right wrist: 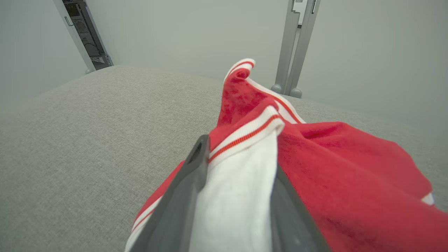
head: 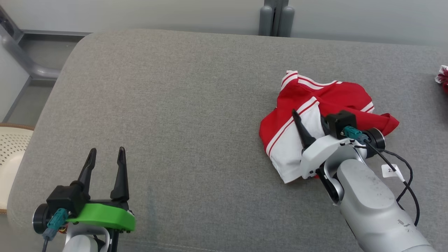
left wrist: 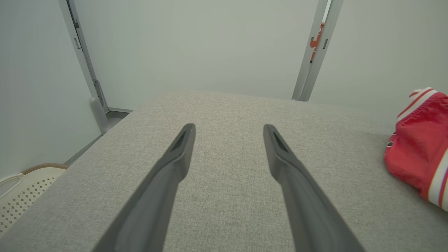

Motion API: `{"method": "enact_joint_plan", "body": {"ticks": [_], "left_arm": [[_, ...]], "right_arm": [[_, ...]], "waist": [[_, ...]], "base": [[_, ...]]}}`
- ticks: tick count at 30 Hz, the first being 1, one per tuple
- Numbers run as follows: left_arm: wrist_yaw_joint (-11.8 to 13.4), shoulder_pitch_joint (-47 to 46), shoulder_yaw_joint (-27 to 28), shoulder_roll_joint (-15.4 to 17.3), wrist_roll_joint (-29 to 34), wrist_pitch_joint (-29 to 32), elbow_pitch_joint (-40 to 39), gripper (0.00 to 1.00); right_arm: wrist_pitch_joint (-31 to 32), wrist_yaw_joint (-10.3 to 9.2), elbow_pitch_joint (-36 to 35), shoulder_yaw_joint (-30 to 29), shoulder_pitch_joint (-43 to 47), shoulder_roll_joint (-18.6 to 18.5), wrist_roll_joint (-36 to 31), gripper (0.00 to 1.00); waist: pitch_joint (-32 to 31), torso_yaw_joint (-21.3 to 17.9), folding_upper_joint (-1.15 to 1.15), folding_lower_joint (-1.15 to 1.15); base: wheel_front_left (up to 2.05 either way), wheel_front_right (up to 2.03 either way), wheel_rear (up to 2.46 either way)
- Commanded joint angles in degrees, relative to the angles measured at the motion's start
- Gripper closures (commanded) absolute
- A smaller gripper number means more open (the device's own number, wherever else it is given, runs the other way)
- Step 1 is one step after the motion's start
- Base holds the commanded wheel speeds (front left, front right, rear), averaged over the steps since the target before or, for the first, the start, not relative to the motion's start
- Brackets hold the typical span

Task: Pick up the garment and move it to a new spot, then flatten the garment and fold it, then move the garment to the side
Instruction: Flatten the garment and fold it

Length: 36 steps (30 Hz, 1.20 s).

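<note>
A red garment (head: pixel 332 96) with white panels and red-white striped trim lies crumpled at the right of the grey padded surface (head: pixel 175 105). My right gripper (head: pixel 309 117) is down on its near left part. In the right wrist view the right gripper (right wrist: pixel 238 154) stands open, its fingers astride a raised white fold of the garment (right wrist: pixel 350 164); the right finger is partly hidden by cloth. My left gripper (head: pixel 107 150) hovers open over bare surface at the lower left with nothing between its fingers. In the left wrist view the left gripper (left wrist: pixel 229 127) points across the surface, the garment (left wrist: pixel 420 140) at the right edge.
A white perforated basket (head: pixel 10 150) sits beyond the surface's left edge. A small red and white object (head: pixel 443 77) pokes in at the far right. A grey post (head: pixel 276 17) stands behind the back edge. Bare surface stretches between the two arms.
</note>
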Motion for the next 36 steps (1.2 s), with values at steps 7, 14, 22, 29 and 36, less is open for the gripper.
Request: {"method": "enact_joint_plan", "body": {"ticks": [7,14,22,29,36], "left_arm": [[-0.2,-1.1,0.1,-0.4,-0.2,0.1,0.6,0.0],[-0.2,-0.5,-0.6,-0.8,0.0,0.1,0.9,0.0],[-0.2,-0.1,-1.4,-1.2,-0.2,0.1,1.8,0.0],[-0.2,0.3,-0.6,-1.6,0.2,0.1,2.4,0.0],[-0.2,1.4,0.7,-1.7,1.2,0.1,2.4,0.0]], "right_arm": [[-0.2,-0.02,-2.0,1.4,-1.9,0.3,0.6,1.0],[-0.2,-0.02,-6.0,8.3,-1.1,1.7,1.5,1.0],[-0.2,-0.01,-6.1,25.2,3.4,2.1,6.2,1.0],[-0.2,-0.02,-6.9,30.1,4.6,2.0,10.4,0.0],[-0.2,-0.01,-10.3,19.4,5.1,0.6,6.6,0.0]], "waist": [[-0.3,1.7,0.0,0.0],[-0.8,3.6,0.0,0.0],[-0.5,6.2,0.0,0.0],[-0.6,6.0,0.0,0.0],[-2.3,2.5,0.0,0.0]], "base": [[0.0,0.0,0.0],[0.0,0.0,0.0],[0.0,0.0,0.0],[0.0,0.0,0.0],[0.0,0.0,0.0]]}}
